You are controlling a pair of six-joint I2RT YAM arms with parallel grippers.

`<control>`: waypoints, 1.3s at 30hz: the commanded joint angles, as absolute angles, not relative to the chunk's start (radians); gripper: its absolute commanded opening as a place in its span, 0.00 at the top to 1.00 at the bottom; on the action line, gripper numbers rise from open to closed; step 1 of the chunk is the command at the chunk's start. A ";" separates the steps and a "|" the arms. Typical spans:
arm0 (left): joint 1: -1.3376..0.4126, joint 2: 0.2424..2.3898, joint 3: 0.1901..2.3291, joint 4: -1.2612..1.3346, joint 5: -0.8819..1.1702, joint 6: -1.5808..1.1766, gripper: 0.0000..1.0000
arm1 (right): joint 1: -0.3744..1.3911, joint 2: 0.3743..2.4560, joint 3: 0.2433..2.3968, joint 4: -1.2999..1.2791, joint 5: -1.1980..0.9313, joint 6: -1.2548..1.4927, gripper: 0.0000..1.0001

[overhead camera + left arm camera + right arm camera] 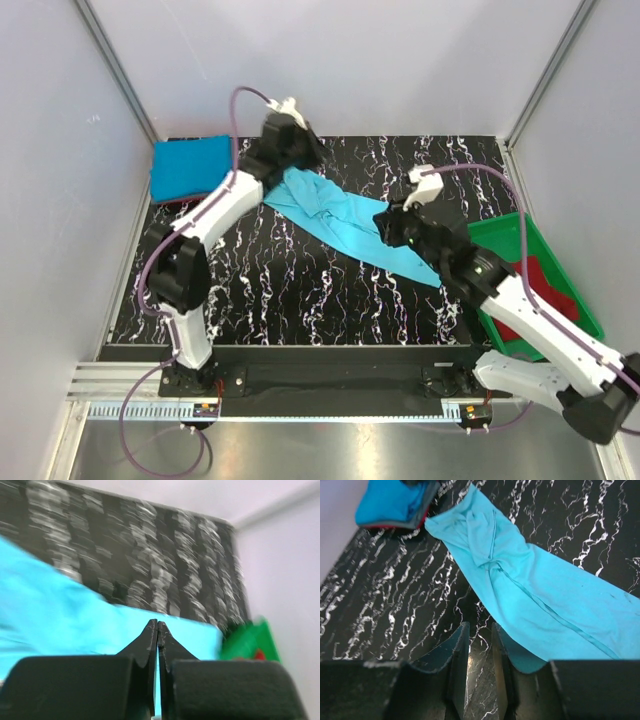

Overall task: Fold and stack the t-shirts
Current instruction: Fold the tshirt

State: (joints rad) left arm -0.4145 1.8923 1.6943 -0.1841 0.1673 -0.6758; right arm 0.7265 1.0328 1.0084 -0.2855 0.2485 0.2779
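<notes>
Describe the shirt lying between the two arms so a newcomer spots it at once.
On the black marbled table, look at the middle. The light turquoise t-shirt lies there in a diagonal strip. It is paler than the deeper blue shirt folded compactly in the far left corner.

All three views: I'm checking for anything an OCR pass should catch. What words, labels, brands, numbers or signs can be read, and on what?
None can be read.
Front rail strip: fine tick marks, too small to read.
Turquoise t-shirt, folded blue t-shirt, green tray: no print or label shows.
</notes>
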 commanded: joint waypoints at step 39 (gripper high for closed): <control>-0.844 1.991 1.307 -0.318 -0.158 -0.795 1.00 | 0.721 0.911 1.127 -0.471 0.334 0.287 0.69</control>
